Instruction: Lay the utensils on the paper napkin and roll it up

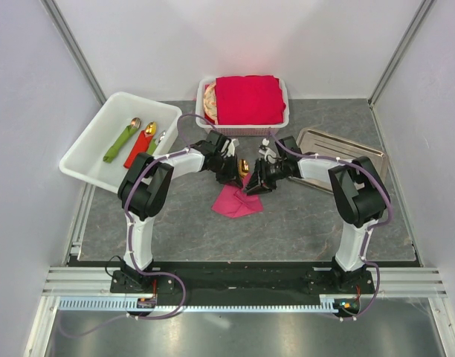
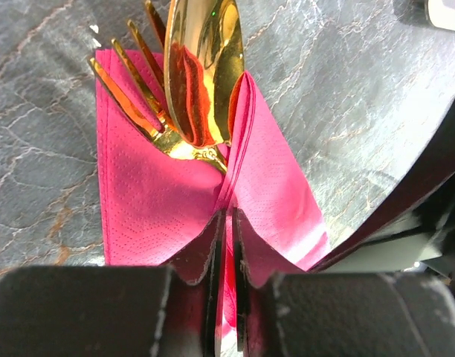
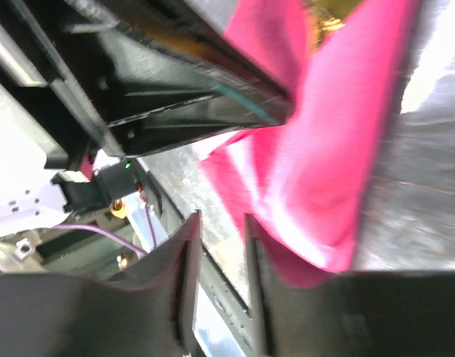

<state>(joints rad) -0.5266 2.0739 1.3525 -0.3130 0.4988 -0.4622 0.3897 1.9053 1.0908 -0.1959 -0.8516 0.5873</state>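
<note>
The paper napkin [image 1: 239, 201] lies at the table's middle, magenta, with its far part lifted into a fold. In the left wrist view the napkin [image 2: 153, 201] wraps up around the utensils: a gold spoon [image 2: 205, 67] on top of a gold fork [image 2: 131, 89], their handles hidden in the fold. My left gripper [image 2: 229, 212] is shut on the pinched napkin fold. My right gripper [image 3: 220, 219] is slightly open, closing on the napkin's edge; the sheet drapes over its right finger. From above, both grippers [image 1: 231, 172] [image 1: 256, 182] meet over the napkin's far edge.
A white tub [image 1: 86, 152] at the left holds spoons bundled in green [image 1: 122, 141] and red [image 1: 140, 147] napkins. A white basket [image 1: 285, 111] at the back carries a thick red napkin stack [image 1: 248, 99]. A metal tray [image 1: 339, 145] sits at the right.
</note>
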